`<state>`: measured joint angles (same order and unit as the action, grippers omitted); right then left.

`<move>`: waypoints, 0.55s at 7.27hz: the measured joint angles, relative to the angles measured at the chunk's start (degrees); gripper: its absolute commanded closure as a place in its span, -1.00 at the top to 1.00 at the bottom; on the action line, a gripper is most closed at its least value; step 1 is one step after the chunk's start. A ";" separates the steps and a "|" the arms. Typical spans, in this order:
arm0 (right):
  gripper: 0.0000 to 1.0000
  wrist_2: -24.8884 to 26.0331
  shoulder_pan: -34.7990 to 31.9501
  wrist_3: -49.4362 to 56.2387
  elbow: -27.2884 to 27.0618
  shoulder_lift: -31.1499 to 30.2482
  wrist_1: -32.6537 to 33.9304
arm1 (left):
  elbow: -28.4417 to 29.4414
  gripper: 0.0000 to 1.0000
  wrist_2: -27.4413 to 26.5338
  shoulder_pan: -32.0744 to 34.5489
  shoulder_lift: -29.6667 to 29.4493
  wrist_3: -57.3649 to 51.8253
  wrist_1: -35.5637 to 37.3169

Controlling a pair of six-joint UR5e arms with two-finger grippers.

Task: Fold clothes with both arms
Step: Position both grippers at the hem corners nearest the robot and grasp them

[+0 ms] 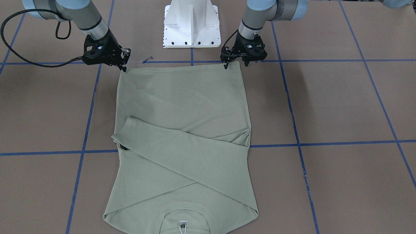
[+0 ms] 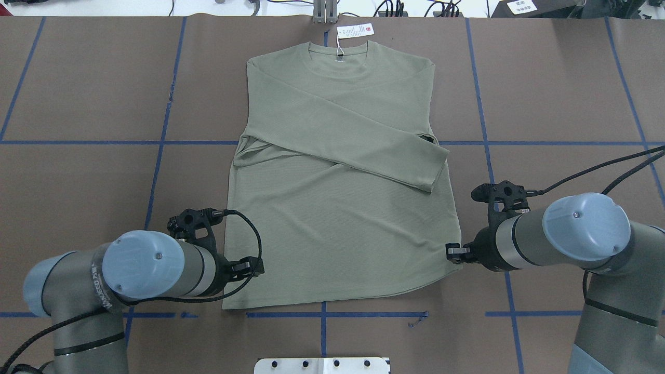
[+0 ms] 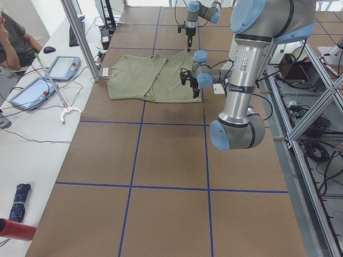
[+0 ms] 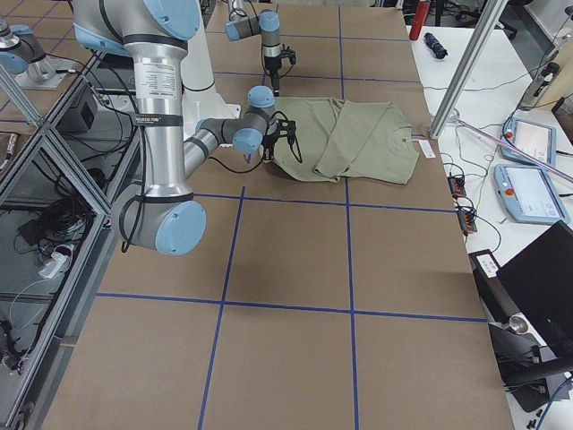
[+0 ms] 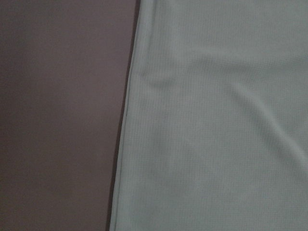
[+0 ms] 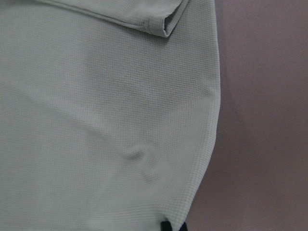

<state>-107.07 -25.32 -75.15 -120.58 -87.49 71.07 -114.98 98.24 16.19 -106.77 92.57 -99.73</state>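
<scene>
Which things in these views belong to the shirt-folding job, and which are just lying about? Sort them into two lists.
Job in hand: sage-green long-sleeved shirt; its white hang tag; left gripper; right gripper.

Lying about: control pendant; keyboard; red cylinder.

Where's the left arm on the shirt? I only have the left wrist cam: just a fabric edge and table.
Observer: The left gripper is at a hem corner of the shirt, its fingers apart on either side of the corner.
Operator: Right side?
Observer: The right gripper is at the opposite hem corner; it's shut on the fabric.
Operator: Sleeves?
Observer: Both are folded across the body and cross; the top sleeve ends toward the robot's right.
</scene>
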 measured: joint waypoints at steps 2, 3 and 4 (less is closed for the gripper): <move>-1.00 0.25 -0.09 0.00 -0.12 0.31 0.01 | 1.18 0.89 -1.80 -1.87 0.05 1.63 1.04; -1.00 0.22 -0.18 0.02 -0.12 0.36 0.03 | 2.21 0.85 -2.05 -2.10 0.02 1.93 1.05; -1.00 0.07 -0.33 0.06 -0.11 0.38 0.03 | 2.68 0.76 -2.15 -2.17 0.03 2.23 1.04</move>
<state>-107.00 -25.65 -75.09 -120.69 -87.11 71.10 -112.30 96.09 14.02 -106.73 94.80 -98.69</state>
